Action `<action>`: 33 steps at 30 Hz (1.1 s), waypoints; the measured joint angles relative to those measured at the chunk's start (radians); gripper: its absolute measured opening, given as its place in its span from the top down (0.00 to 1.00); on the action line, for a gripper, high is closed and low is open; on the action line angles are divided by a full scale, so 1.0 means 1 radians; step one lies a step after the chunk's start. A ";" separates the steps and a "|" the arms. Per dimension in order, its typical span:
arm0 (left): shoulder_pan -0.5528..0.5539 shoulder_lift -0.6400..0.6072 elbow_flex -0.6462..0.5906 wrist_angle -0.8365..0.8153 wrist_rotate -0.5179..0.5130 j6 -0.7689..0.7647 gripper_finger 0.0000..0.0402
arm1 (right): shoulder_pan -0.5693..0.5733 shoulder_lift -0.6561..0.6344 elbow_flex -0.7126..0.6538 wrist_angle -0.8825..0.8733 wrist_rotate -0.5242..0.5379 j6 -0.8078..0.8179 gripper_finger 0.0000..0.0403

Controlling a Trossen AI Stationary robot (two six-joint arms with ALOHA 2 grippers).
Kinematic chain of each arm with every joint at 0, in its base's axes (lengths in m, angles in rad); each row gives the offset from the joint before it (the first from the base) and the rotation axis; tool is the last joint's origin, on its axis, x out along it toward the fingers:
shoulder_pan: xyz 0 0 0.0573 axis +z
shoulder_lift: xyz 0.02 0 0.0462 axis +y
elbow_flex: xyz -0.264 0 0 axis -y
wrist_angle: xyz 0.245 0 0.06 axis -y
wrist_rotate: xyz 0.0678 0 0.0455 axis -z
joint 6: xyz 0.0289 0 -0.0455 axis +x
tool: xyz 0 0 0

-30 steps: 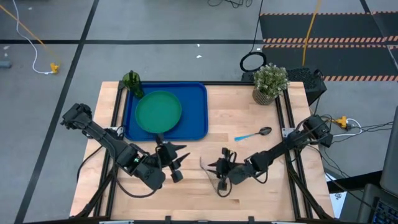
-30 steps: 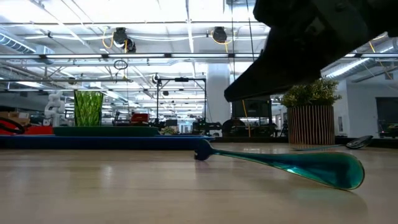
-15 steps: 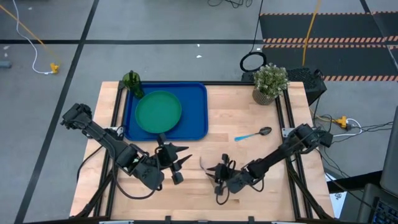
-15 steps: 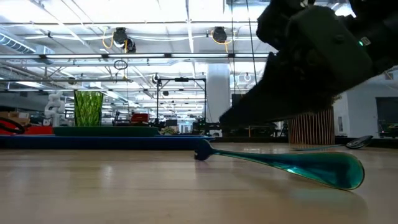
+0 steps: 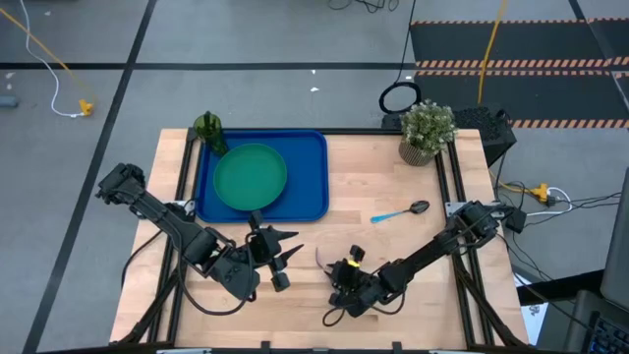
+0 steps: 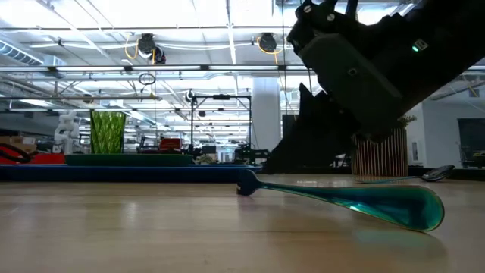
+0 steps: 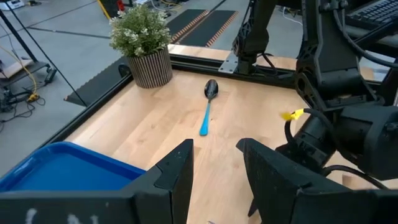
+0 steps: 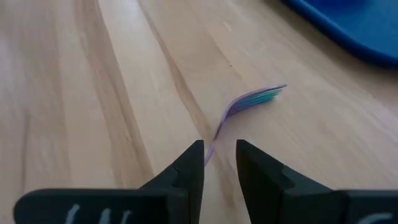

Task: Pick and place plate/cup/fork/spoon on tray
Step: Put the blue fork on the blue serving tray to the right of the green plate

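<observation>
Right gripper [image 5: 336,295] sits low over the front-centre of the table [image 5: 393,197], above the fork's [image 5: 322,258] neck. Vs 1 s ago it has slid further toward the front edge and dropped; in the low view its dark body now fills more of the upper right and hangs closer to the wood. Right wrist view: both fingers [image 8: 186,163] straddle the fork [image 8: 249,102] handle w/ a narrow gap, handle running between them, tines pointing toward the tray [image 8: 348,25]. Fingers parted, not yet clamped on anything.

Fork lies flat on bare wood, same spot as before, well apart from the tray [image 5: 305,157]. Low view shows it [image 6: 356,201] resting on the tabletop, one end slightly raised.

Left gripper [image 5: 280,258] waits at front-left of the table, just beside the tray's near edge, jaws apart and empty; barely changed since the earlier frames. Left wrist view looks between its fingers [image 7: 177,174] toward the spoon [image 7: 208,106].

Plate [image 5: 251,177] already sits inside the tray. Cup [image 5: 208,129] stands upright at the tray's far-left corner. Spoon [image 5: 401,211] lies on wood to the right, near the potted plant [image 5: 427,129], unmoved.
</observation>
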 joint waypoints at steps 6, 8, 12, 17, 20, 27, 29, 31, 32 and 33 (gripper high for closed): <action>0.000 0.000 0.000 0.000 0.000 -0.002 0.64 | 0.000 0.000 -0.002 0.009 -0.005 0.007 0.79; 0.000 0.000 0.000 0.001 0.000 -0.003 0.64 | 0.000 0.000 -0.002 0.009 -0.005 0.007 0.79; 0.000 0.000 0.000 0.001 0.000 -0.002 0.64 | 0.000 0.003 -0.007 0.020 -0.005 0.007 0.79; 0.000 0.000 0.000 0.002 0.000 -0.002 0.64 | -0.003 0.040 -0.024 0.123 -0.026 0.002 0.79; 0.000 0.000 0.000 0.004 0.000 0.000 0.64 | -0.004 0.060 -0.022 0.155 -0.025 -0.001 0.79; 0.000 -0.001 0.000 0.012 0.004 0.015 0.64 | -0.013 0.062 -0.022 0.141 -0.022 -0.013 0.79; 0.000 -0.001 0.000 0.013 0.005 0.015 0.64 | -0.015 0.062 -0.022 0.141 -0.027 -0.012 0.79; 0.000 -0.001 0.000 0.013 0.005 0.015 0.64 | -0.015 0.056 -0.022 0.138 -0.027 -0.020 0.79; 0.000 -0.001 0.000 0.013 0.005 0.016 0.64 | -0.015 0.052 -0.022 0.136 -0.029 -0.028 0.78; 0.000 -0.001 0.000 0.013 0.005 0.016 0.64 | -0.015 0.044 -0.022 0.130 -0.035 -0.040 0.78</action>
